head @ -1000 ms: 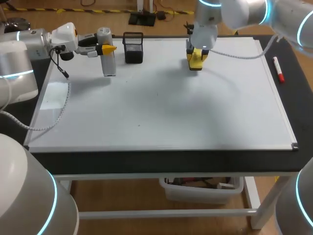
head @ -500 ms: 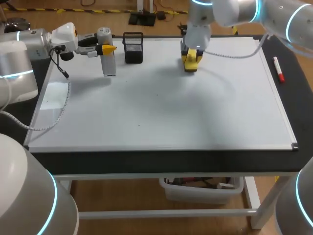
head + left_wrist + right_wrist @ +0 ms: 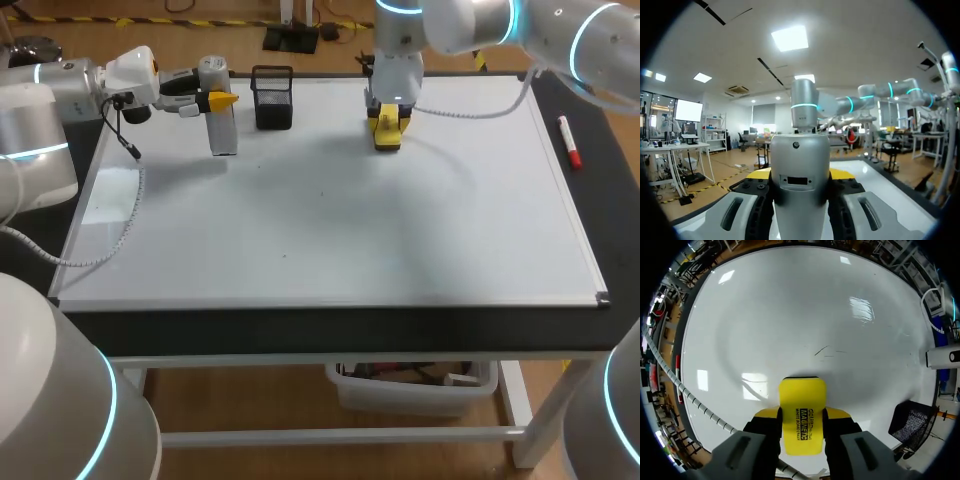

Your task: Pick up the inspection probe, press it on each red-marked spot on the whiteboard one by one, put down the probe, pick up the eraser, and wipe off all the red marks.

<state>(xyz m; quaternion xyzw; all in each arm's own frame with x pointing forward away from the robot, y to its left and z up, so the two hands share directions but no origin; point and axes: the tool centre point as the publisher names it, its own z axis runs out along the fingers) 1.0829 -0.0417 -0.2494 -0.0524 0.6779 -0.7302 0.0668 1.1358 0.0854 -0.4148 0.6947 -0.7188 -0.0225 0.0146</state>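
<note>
Board (image 3: 330, 230) lay flat on the black table (image 3: 620, 250) and covered most of it. We noted a few faint dark strokes (image 3: 825, 351) near the board's middle, too thin to read as writing. A red marker (image 3: 568, 142) lay on the table near the board's right edge, toward the far end.

Farther back, the right gripper (image 3: 802, 413) pointed down and pinched the yellow eraser (image 3: 802, 397) by its two long sides, a finger against each. The eraser sat low over the board near the far edge, right of centre. We could not tell whether it touched. Its upper face carried a black printed label in two lines.

At the far left, the left gripper (image 3: 800, 173) was clamped on the probe (image 3: 800, 150), a grey-white cylinder, with one finger on each side. The probe hung upright over the board's far-left corner, and we could not resolve any tip contact. It bore a small dark rectangular window, with any print too small to read. A black mesh cup (image 3: 273, 100) stood just right of the probe, apart from it.
</note>
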